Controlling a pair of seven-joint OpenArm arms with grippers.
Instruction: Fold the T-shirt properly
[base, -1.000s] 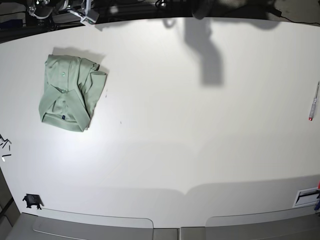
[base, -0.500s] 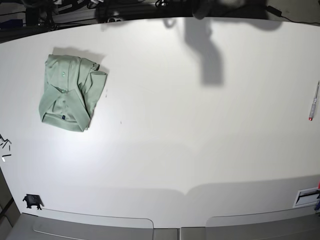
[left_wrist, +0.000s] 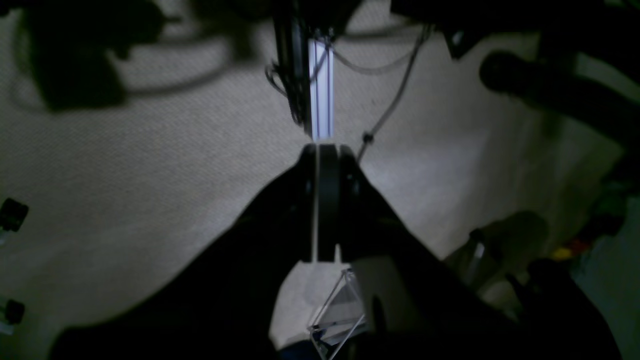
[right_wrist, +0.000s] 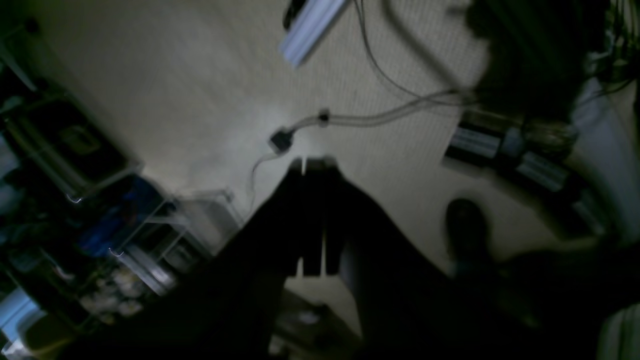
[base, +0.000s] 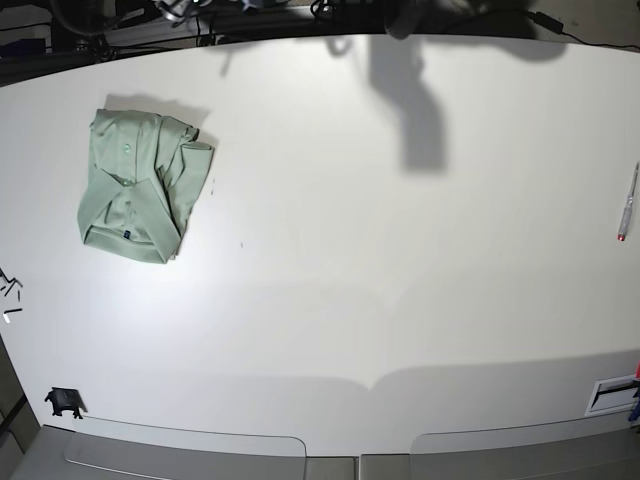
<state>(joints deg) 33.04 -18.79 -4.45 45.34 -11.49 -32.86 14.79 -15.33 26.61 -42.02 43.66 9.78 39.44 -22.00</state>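
Both my grippers, left (left_wrist: 320, 150) and right (right_wrist: 314, 162), closed empty, off table (base: 400, 300); T-shirt (base: 138, 187) lies folded, seemingly finished.

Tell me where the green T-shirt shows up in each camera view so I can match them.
Base: the T-shirt lies folded at the table's upper left.
Left wrist: not in view; shut left gripper over carpet.
Right wrist: not in view; shut right gripper over carpet.
Shared landmark: only the wrist views' beige carpet; nothing with base.
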